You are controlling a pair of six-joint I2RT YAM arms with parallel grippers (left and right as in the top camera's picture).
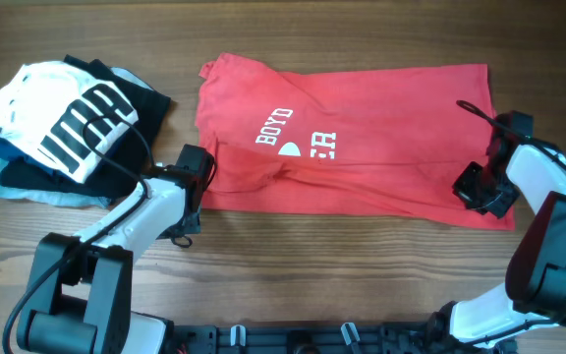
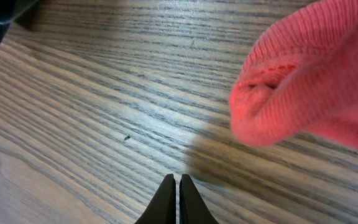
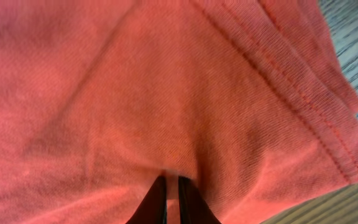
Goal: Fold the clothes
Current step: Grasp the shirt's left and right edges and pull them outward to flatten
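My right gripper (image 3: pixel 171 182) is clenched on the red T-shirt (image 1: pixel 381 167), spread mid-desk (image 1: pixel 342 270), probably to lift a fold from the right end; my left gripper (image 2: pixel 177 185) is pinched shut and empty beside the other end.

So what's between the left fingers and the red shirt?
Just bare wooden table, in the left wrist view, between the left fingers and the red shirt.

We are counting one red T-shirt (image 1: pixel 362 147), lying from the centre toward three o'clock on one table (image 1: pixel 312 275). At ten o'clock we are counting three piled garments: one white striped garment (image 1: pixel 57 118), one black garment (image 1: pixel 143 98) and one light blue garment (image 1: pixel 37 195). We are counting two grippers: the left gripper (image 1: pixel 199 165) at nine o'clock and the right gripper (image 1: pixel 480 187) at three.
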